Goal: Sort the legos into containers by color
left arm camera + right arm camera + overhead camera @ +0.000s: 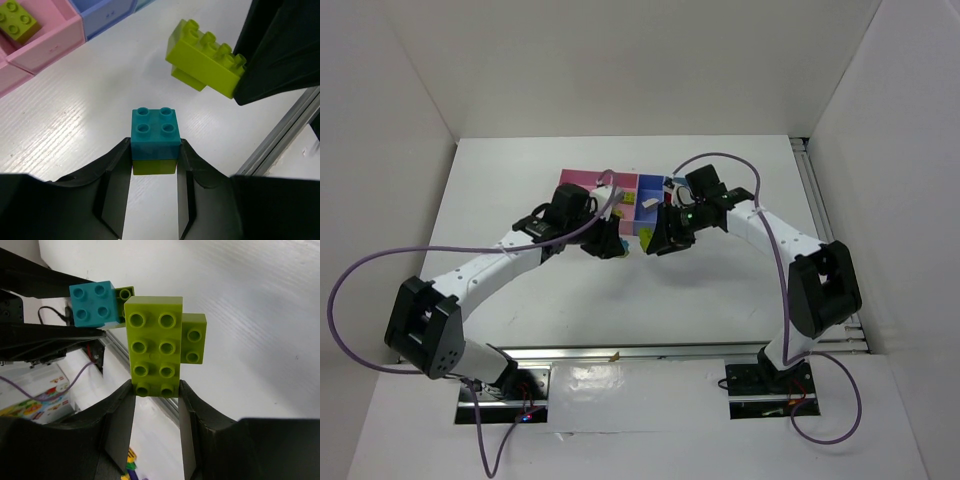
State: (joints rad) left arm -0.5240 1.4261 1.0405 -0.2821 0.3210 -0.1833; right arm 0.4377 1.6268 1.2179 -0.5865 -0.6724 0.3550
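- Top view – the left end effector (606, 244) and the right end effector (653, 240) meet tip to tip over the white table (520, 190), just in front of the containers (582, 178). The bricks between the fingers are too small to make out here.
- Left wrist view – the left end effector is clenched on a two-brick stack: a teal brick (155, 131) sits studs-up on a small lime brick (154, 166), and both fingers press the sides where the two join. The stack sticks out just past the fingertips. Up and to the right, near but apart from it, a long lime brick (202, 59) hangs tilted from the other arm's black finger. At the top left, a pink compartment holds one lime square brick (17, 21), and a blue compartment (105, 15) stands beside it.
- Right wrist view – the right end effector is clamped on the near end of the long lime brick, one finger on each long side. A second lime piece (193, 337) is joined to it and shows along its right edge. The teal brick lies just beside its far left corner, gripped by the left arm's fingers.
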